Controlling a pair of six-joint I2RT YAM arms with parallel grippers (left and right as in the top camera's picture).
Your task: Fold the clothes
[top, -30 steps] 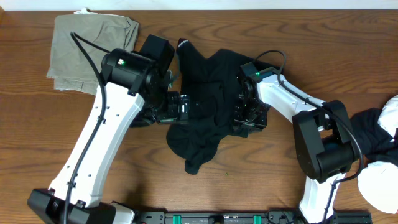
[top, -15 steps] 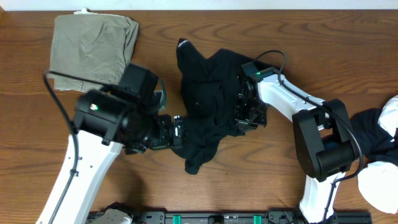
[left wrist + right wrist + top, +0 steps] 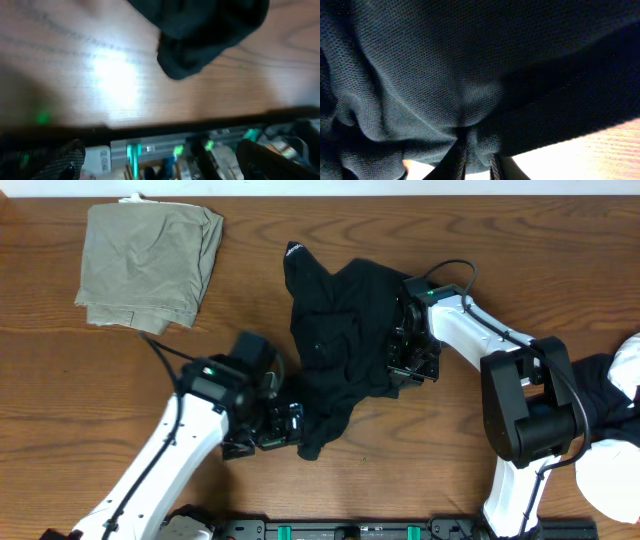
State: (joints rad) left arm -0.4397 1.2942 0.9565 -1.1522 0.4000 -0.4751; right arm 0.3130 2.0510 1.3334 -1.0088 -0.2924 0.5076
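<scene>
At the middle of the surface [image 3: 500, 270] the black garment [image 3: 335, 330] lies crumpled, its narrow lower tail trailing toward the near edge. The right gripper [image 3: 402, 368] has its jaws closed on a bunched fold at the garment's right edge; the wrist view shows cloth gathered between them. The left gripper [image 3: 284, 426] hovers just beside the tail, jaws spread wide and holding nothing. The pinch looks to take several layers, so a pull could drag the whole heap instead of spreading one edge, or the fold could slip out. The left jaws, still raised but coming down near the tail, might snag it or pin it askew. Bare wood lies open beyond and to the left of the garment. The khaki garment [image 3: 150, 265] is well apart at the far left corner, while more clothes [image 3: 610, 375] crowd the right edge beside the right arm, leaving little room there
</scene>
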